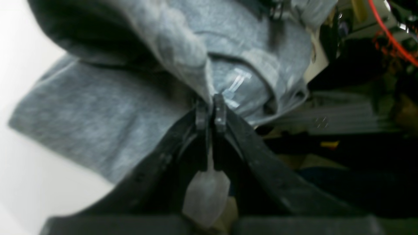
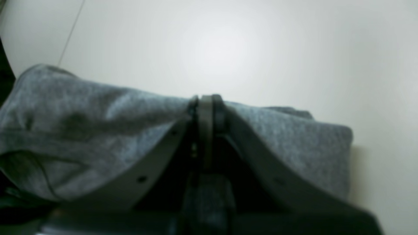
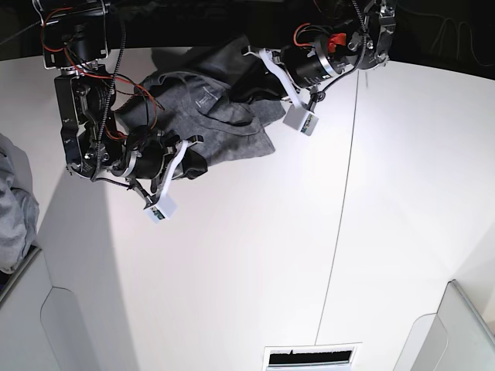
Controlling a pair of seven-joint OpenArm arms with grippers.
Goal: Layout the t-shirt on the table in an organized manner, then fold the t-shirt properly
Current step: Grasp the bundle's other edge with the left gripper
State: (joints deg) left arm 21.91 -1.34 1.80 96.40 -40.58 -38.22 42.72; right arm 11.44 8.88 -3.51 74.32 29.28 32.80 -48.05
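Both grippers pinch the crumpled shirt at the table's far edge

The heather mid-grey jersey t-shirt [image 3: 220, 116] lies bunched by the far edge of the smooth white table [image 3: 255, 255]; the left gripper [image 1: 211, 111] and right gripper [image 2: 205, 107] are each clamped narrow on a fold. Spreading it well likely means drawing the grips apart evenly, towards open tabletop. The collar is in view, but sleeves and hem are buried in folds, and both wrist views are blurred.
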